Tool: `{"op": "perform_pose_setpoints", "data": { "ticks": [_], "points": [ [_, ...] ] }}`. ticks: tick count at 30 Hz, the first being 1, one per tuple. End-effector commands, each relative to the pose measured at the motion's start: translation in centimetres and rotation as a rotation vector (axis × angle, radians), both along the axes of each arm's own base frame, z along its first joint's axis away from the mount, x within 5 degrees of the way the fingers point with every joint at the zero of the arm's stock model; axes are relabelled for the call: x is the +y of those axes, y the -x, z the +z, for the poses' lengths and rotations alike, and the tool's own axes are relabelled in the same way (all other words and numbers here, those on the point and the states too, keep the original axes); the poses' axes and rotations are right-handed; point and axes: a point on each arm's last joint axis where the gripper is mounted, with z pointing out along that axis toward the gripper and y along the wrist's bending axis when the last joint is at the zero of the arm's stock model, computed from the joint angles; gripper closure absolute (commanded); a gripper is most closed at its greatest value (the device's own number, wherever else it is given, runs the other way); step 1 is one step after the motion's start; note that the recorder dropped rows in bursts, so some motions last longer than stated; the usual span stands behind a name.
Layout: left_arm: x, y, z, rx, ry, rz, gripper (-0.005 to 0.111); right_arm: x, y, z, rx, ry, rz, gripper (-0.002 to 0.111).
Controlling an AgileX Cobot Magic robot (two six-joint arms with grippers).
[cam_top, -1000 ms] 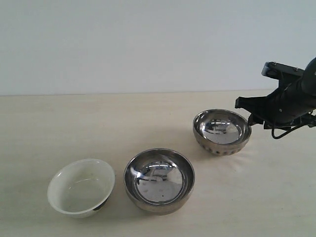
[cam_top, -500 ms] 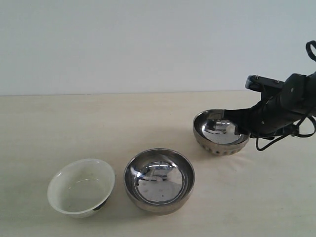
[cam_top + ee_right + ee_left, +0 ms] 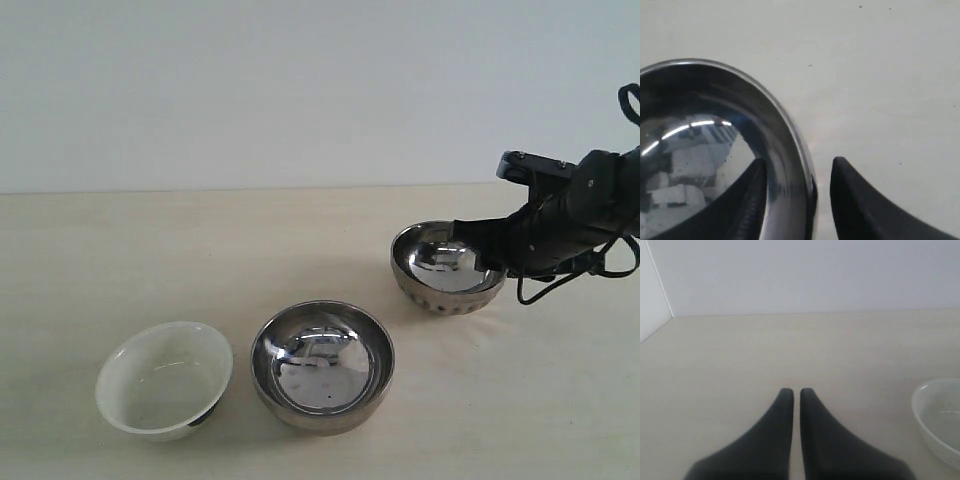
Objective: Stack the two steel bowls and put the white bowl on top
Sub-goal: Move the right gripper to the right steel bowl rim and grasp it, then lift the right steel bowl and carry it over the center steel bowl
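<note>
A ribbed steel bowl (image 3: 448,268) stands upright on the right of a pale counter (image 3: 150,250), toward the far side. The right claw (image 3: 490,262) comes in from the right and straddles the bowl's right rim. One black finger is inside the bowl and the other outside, parted, with a gap showing between the outer finger and the rim.

A smooth steel bowl (image 3: 322,366) stands nearer and to the left, with bare counter between the two. Just left of it a white bowl (image 3: 165,380) leans a little, its dark foot showing.

Left of and beyond the bowls the counter lies open up to its far edge, where a plain pale wall (image 3: 300,90) rises.

The left claw (image 3: 796,391) is over bare counter, its fingers drawn narrow with only a thin slit between them.
</note>
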Motion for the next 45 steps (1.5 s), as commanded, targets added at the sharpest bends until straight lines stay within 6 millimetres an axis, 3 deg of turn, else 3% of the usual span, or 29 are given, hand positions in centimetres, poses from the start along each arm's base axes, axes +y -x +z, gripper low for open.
{"op": "perform_pose_setpoints", "data": {
  "ticks": [1,11,13,16,21,33,45],
  "points": [
    [0.0,0.0,0.0,-0.007,0.013,0.003,0.103,0.1,-0.1,-1.5,0.033,0.009,0.005,0.072],
    [0.0,0.0,0.0,-0.007,0.013,0.003,0.103,0.1,-0.2,-2.0,0.030,0.013,0.001,0.072],
    [0.0,0.0,0.0,-0.007,0.013,0.003,0.103,0.1,-0.2,-2.0,0.029,0.013,0.000,0.081],
    [0.0,0.0,0.0,-0.007,0.013,0.003,0.103,0.1,-0.2,-2.0,0.033,0.013,0.001,0.106],
    [0.0,0.0,0.0,-0.007,0.013,0.003,0.103,0.1,-0.1,-1.3,0.031,0.008,0.005,0.108],
    [0.0,0.0,0.0,-0.007,0.013,0.003,0.103,0.0,1.7,7.9,-0.141,0.001,0.073,0.108],
    [0.0,0.0,0.0,-0.007,0.013,0.003,0.103,0.7,5.5,14.5,-0.194,-0.068,0.186,0.108]
  ]
}}
